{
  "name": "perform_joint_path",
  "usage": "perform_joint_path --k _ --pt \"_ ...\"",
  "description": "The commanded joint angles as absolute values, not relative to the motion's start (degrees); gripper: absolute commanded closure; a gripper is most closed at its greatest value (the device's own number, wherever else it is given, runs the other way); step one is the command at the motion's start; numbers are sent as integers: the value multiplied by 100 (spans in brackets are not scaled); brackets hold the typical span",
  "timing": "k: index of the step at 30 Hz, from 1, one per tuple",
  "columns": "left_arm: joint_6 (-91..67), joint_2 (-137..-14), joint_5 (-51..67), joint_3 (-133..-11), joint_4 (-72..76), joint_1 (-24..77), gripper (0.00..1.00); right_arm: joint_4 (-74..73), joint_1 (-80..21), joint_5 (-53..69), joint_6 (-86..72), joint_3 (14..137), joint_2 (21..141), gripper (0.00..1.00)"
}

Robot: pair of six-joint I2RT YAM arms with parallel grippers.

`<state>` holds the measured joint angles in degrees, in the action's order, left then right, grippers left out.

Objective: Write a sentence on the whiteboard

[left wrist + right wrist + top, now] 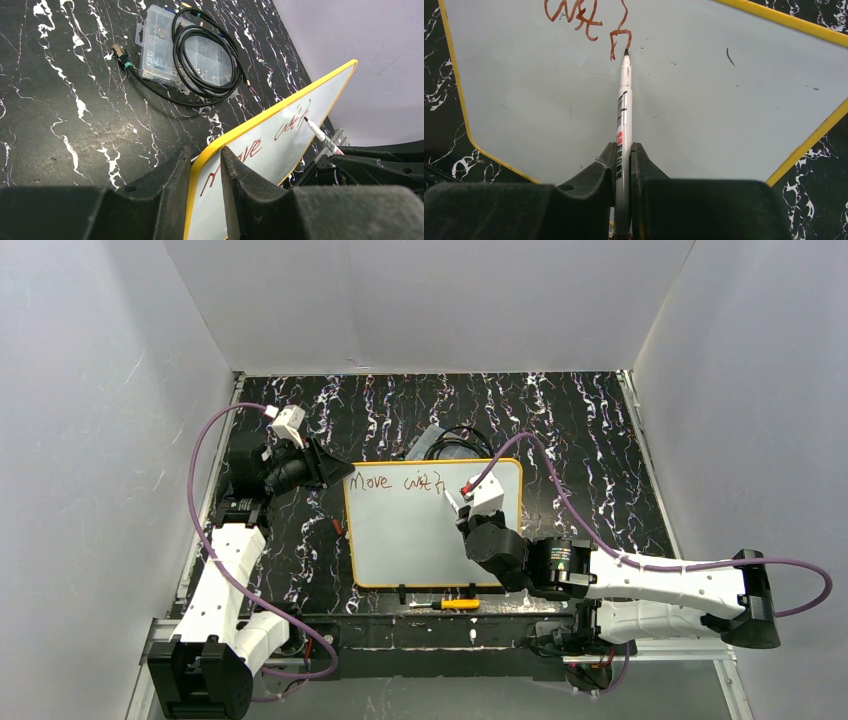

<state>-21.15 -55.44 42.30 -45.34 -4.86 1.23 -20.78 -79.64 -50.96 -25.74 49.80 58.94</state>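
The whiteboard [420,540] is held tilted up mid-table, white with a yellow rim. The sentence [395,482] runs along its far edge in reddish-brown script, reading roughly "Move with". My left gripper [335,472] is at the board's far left corner. In the left wrist view its jaws [205,150] clamp that corner of the whiteboard [280,145], one finger outside the rim and one on the white face beside the sentence [255,147]. My right gripper [624,147] is shut on a white marker [623,100]. The marker's tip touches the whiteboard [704,110] at the sentence's [574,12] last stroke.
A clear plastic organiser box [170,45] with a coiled black cable on it sits just behind the board, also in the top view [440,443]. A yellow-handled screwdriver [450,604] lies near the board's front edge. White walls close in three sides.
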Motion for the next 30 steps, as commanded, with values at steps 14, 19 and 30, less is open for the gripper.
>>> perform_joint_path --k 14,19,30 --pt "-2031 -5448 4303 -4553 -657 134 75 -2060 -7954 -4788 -2460 4911 5645 99" --pt "-1987 -5443 4248 -4587 -732 139 75 -1936 -7954 -4582 -2311 4994 5350 99" --pt "-1979 -5392 4225 -4587 -770 136 75 -2546 -7954 -5082 -2264 5411 5209 99"
